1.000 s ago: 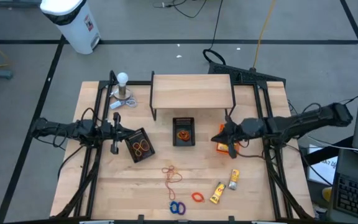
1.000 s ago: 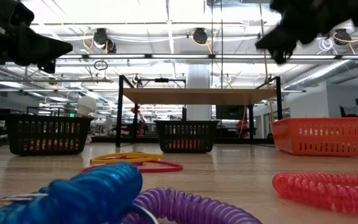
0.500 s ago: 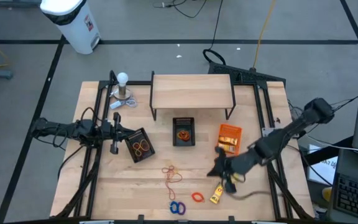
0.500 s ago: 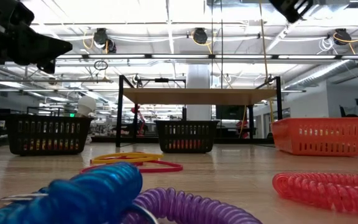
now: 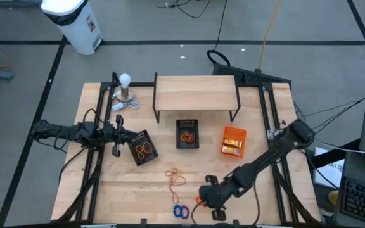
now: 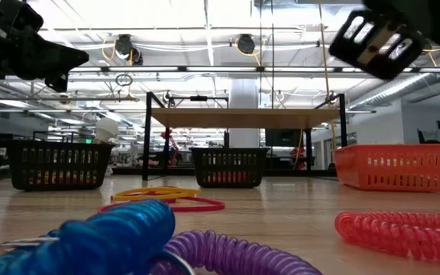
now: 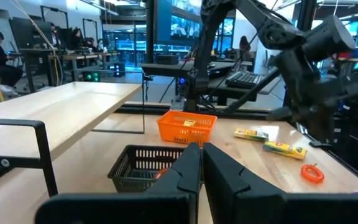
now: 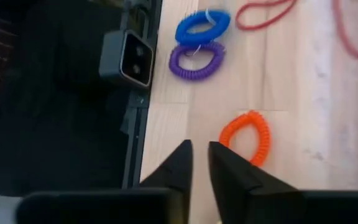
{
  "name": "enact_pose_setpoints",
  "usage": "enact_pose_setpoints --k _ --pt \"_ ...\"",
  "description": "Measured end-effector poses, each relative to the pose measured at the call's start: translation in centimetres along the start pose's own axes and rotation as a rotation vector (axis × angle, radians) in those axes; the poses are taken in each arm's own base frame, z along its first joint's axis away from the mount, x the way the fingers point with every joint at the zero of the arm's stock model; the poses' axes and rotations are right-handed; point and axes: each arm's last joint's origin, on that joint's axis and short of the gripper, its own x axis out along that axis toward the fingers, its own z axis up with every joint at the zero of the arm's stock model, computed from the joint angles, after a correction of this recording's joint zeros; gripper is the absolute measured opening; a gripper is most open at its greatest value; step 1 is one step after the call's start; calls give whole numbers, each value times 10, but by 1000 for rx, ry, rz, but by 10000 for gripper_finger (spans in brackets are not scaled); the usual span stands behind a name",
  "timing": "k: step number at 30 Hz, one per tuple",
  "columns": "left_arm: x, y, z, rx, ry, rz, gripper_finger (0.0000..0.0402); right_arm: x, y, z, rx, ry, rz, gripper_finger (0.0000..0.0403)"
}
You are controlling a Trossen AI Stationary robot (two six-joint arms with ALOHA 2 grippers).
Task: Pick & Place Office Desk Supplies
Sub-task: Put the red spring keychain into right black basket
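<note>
My right gripper (image 5: 210, 204) hangs slightly open above the table's near edge, just right of the orange coil ring (image 8: 247, 138). The blue ring (image 8: 202, 25) and the purple ring (image 8: 196, 60) lie side by side farther left, and tan and red rubber bands (image 5: 176, 178) lie flat behind them. Two yellow packets (image 7: 283, 149) lie on the wood; in the high view the right arm covers them. My left gripper (image 5: 124, 136) waits shut at the table's left, beside a black mesh bin (image 5: 143, 149).
A second black mesh bin (image 5: 187, 134) and an orange bin (image 5: 233, 140) with yellow packets inside stand mid-table, in front of a low wooden shelf (image 5: 195, 95). A white bulb on a metal base (image 5: 125, 88) stands at the far left. The low camera (image 8: 128, 57) sits at the near edge.
My right arm has swung from over the orange bin toward the table's near edge and leftward. It passed over the yellow packets and now hangs beside the orange coil ring. The items on the table have stayed where they were.
</note>
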Motion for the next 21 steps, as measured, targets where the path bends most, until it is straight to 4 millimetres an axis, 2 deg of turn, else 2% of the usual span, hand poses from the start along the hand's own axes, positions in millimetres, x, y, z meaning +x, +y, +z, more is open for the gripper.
enact_pose_setpoints --k 5,9,15,21 --pt "0 0 0 -22 1 -1 21 13 4 8 -46 -29 -40 132" --pt "0 0 0 -19 0 -1 21 23 7 10 -113 -21 -121 167" --pt "0 0 0 -15 1 -1 21 32 11 12 -171 66 -212 170" --pt "0 0 0 -13 1 -1 21 36 12 11 -155 72 -215 157"
